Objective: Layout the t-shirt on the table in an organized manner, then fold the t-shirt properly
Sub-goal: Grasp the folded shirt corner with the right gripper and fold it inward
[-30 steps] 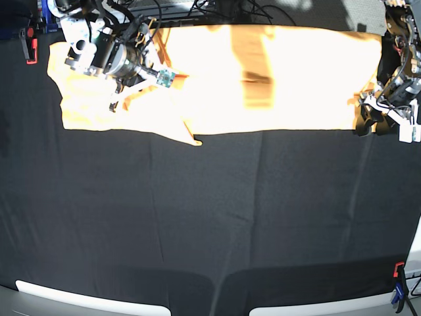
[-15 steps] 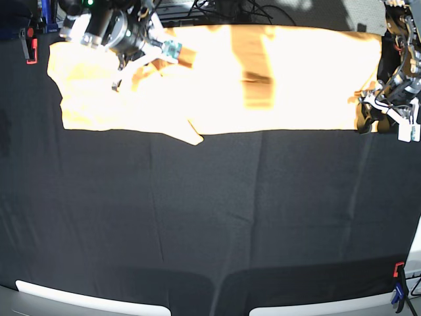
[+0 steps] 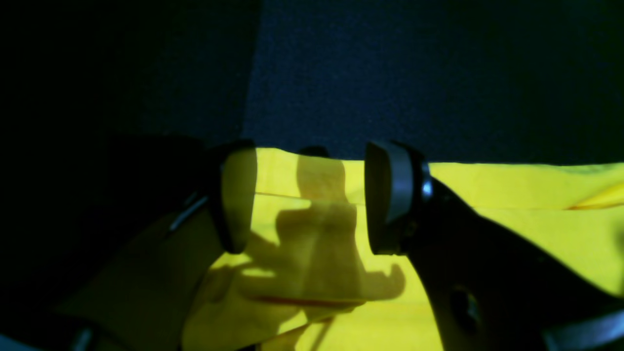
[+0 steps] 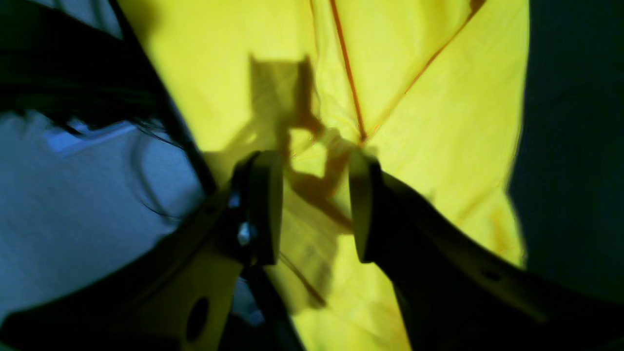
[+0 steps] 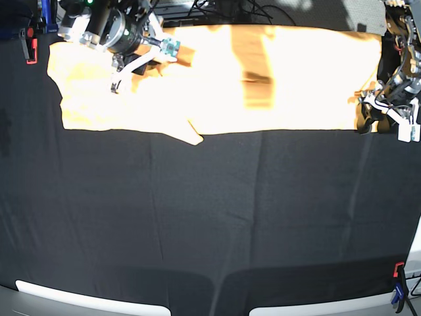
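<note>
Evidently the t-shirt (image 5: 217, 79) lay flat along the table's (image 5: 210, 217) upper edge; the right gripper (image 4: 314, 204) and left gripper (image 3: 309, 195) both hovered apart, holding nothing.

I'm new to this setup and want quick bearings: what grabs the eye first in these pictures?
The bright t-shirt, spread in a long band along the far edge of the black table, stands out at once. The right gripper hovers open over its end on the base view's left, while the left gripper sits open at the opposite end.
</note>
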You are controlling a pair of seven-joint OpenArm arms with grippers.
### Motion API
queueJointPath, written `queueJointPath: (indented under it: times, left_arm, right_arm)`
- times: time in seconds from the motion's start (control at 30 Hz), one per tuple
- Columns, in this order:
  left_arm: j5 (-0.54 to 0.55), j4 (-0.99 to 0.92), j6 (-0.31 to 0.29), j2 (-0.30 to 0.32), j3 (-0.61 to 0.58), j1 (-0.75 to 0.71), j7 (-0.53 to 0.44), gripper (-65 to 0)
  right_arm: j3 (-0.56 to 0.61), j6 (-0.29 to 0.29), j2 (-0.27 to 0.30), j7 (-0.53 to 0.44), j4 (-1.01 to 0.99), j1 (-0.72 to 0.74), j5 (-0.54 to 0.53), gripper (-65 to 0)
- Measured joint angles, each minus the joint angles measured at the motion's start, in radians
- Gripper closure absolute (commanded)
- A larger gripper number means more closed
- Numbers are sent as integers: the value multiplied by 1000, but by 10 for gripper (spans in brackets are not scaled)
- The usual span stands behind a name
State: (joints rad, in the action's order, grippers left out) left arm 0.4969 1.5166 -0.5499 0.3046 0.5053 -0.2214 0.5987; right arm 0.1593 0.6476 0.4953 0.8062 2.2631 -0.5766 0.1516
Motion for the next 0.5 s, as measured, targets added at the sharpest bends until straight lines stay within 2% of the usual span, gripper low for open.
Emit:
queueJointPath:
  times: [0.2, 0.3, 0.5]
  left_arm:
    - [0, 0, 0, 0, 0, 0, 0, -329]
    - [0, 0, 0, 0, 0, 0, 0, -329]
    - [0, 0, 0, 0, 0, 0, 0, -329]
  right_arm:
    - [2, 0, 60, -32, -55, 17, 59, -221]
    - [2, 0, 69, -22, -115, 48, 88, -220]
    - [4, 34, 69, -89, -137, 90, 84, -215]
